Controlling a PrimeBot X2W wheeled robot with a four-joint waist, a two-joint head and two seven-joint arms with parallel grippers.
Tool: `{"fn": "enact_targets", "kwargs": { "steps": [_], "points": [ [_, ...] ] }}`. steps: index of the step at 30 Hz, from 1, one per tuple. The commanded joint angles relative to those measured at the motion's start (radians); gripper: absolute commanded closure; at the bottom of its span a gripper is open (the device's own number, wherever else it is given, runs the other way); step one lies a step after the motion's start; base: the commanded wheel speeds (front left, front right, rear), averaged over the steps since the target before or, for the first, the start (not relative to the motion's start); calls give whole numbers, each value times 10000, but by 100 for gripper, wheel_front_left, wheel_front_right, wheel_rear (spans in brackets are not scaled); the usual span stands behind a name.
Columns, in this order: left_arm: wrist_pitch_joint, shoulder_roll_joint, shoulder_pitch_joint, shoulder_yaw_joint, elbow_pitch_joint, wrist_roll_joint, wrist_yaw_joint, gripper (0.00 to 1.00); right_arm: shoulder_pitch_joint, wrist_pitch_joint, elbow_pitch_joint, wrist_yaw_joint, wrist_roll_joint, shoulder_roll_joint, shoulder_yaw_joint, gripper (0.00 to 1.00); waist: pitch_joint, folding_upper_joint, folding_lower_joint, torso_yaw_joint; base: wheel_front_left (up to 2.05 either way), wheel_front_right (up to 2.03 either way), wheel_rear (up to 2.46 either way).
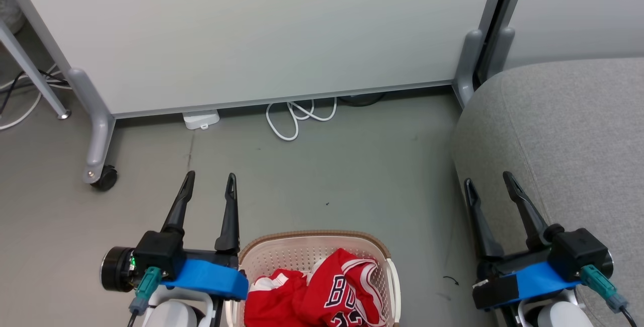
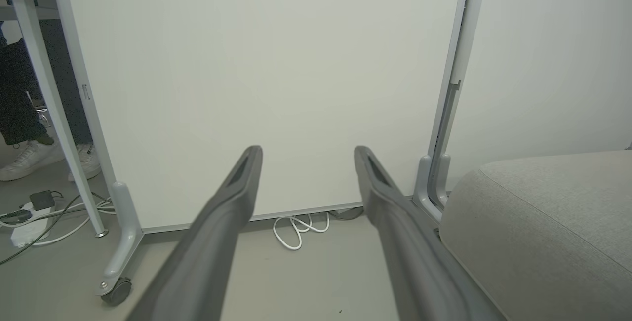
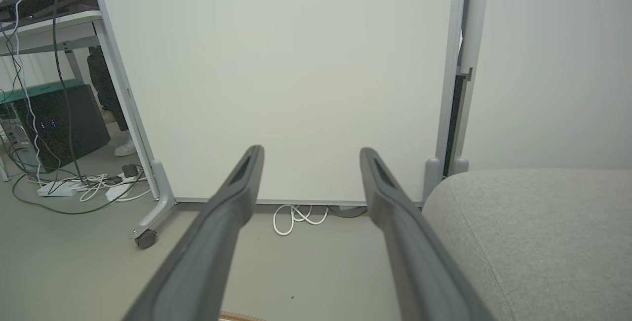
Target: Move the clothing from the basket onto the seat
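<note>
Left end effector and right end effector gape empty; grip jerseys at bunched folds, clear of basket rim.

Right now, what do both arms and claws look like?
Left claw and right claw: each two long, dark grey, tapered fingers with slotted tips on a black block, blue band beneath, teal cable plug, pale forearm. Left wrist shows a green light; right has a black patch beside the blue.

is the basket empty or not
Not empty: crumpled red clothing lies inside the basket. How full, cannot tell; its near part is cut off.
</note>
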Motion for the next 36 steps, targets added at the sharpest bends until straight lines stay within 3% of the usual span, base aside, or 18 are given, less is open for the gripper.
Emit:
{"fn": "enact_targets", "kwargs": {
  "steps": [1, 10, 18, 36],
  "points": [
    [-47, 25, -191, -44, 62, 9, -68, 0, -126, -42, -36, 22, 50, -59, 13, 0, 68, 0, 0, -39, 0, 0, 0],
    [-39, 29, -1331, -435, 1015, 260, -514, 0, -625, -40, -341, 22, -77, -56, -84, 0, 1010, 0, 0, -223, 0, 0, 0],
    [-39, 268, -2613, -1377, 2465, 346, -677, 0, -1355, -39, -554, 20, -267, -56, -41, 0, 2207, 0, 0, -575, 0, 0, 0],
    [-38, 933, -5516, -5678, 6850, -1257, -664, 0, -2772, -39, -1141, 14, -503, -49, 180, 0, 5020, 0, 0, -1290, 0, 0, 0]
  ]
}}
